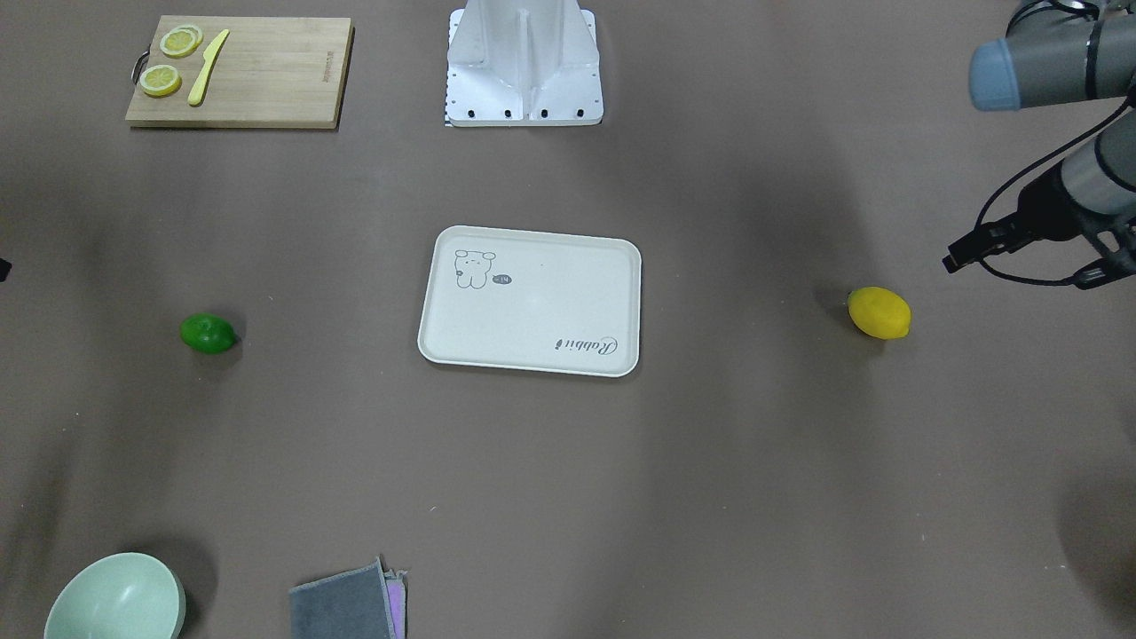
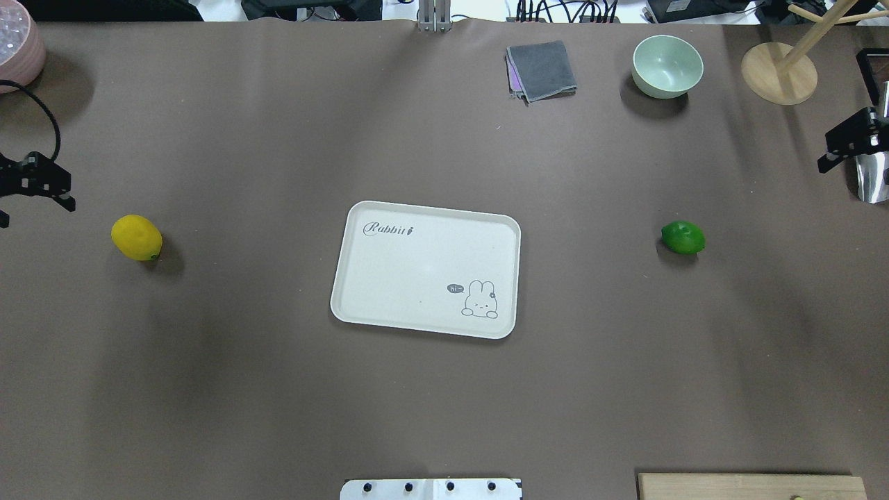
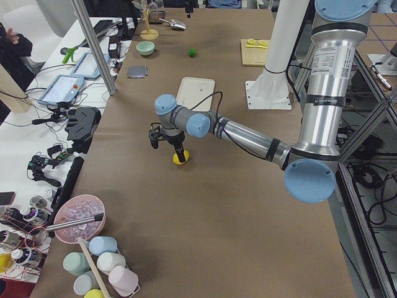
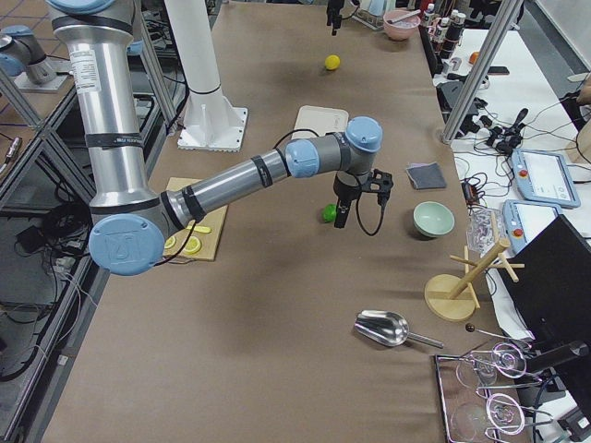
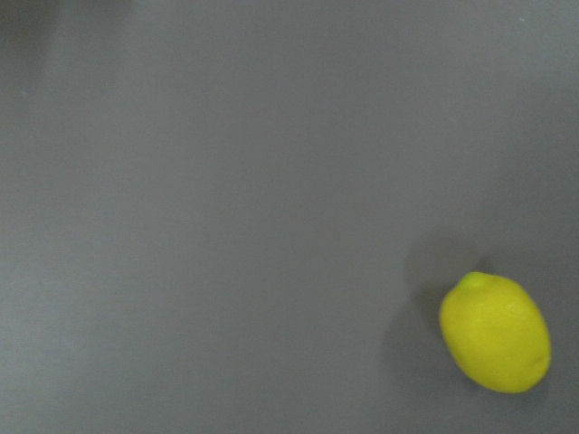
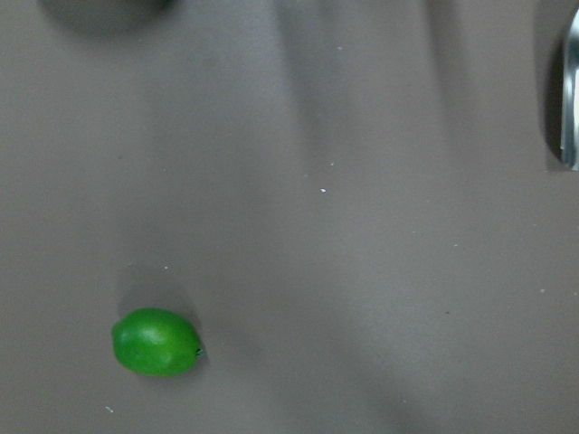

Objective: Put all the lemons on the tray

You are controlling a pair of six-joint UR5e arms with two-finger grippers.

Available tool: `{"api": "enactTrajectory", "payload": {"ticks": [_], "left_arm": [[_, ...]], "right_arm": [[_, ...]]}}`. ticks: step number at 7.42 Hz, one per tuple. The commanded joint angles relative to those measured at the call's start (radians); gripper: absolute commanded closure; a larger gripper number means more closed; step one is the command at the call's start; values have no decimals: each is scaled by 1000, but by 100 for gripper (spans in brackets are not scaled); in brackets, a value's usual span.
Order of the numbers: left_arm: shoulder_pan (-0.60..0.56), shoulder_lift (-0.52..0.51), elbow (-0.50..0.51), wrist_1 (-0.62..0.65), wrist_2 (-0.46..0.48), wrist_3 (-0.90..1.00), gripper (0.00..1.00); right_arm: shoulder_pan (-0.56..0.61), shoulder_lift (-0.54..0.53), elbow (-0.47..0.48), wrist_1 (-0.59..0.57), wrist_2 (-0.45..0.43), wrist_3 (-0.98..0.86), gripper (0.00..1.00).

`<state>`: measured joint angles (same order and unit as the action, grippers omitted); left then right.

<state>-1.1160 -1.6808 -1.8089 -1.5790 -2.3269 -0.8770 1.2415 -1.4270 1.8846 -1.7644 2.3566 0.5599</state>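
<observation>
The yellow lemon lies on the brown table on my left side, also in the overhead view and low right in the left wrist view. The green lemon lies on my right side, low left in the right wrist view. The cream tray sits empty at the table's middle. My left gripper hangs above the table, to the outer side of the yellow lemon. My right gripper hangs high and to the outer side of the green lemon. Both are open.
A wooden cutting board with lemon slices and a yellow knife lies near the robot base. A green bowl, a grey cloth and a wooden stand line the far edge. A metal scoop lies at the right end.
</observation>
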Motion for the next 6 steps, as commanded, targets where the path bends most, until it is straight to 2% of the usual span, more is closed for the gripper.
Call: {"api": "enactTrajectory", "payload": {"ticks": [1,2,3,4,6], "left_arm": [[25,-42,35,-71,5,-173,2],[37,-56,78,-122,8,-236,2],[89,-59,121,-201,18,-354,2],[126,-57,149,-279,70,-429,2],[136,-57,174,-308,75,-491,2]], "right_arm": [[-147,49,-21,9,-45,41,1],[-184,68,-80,73,-43,44,1],[-218,82,-172,186,-42,54,1],[-249,101,-243,257,-40,60,1],[-277,154,-312,266,-40,54,1]]}}
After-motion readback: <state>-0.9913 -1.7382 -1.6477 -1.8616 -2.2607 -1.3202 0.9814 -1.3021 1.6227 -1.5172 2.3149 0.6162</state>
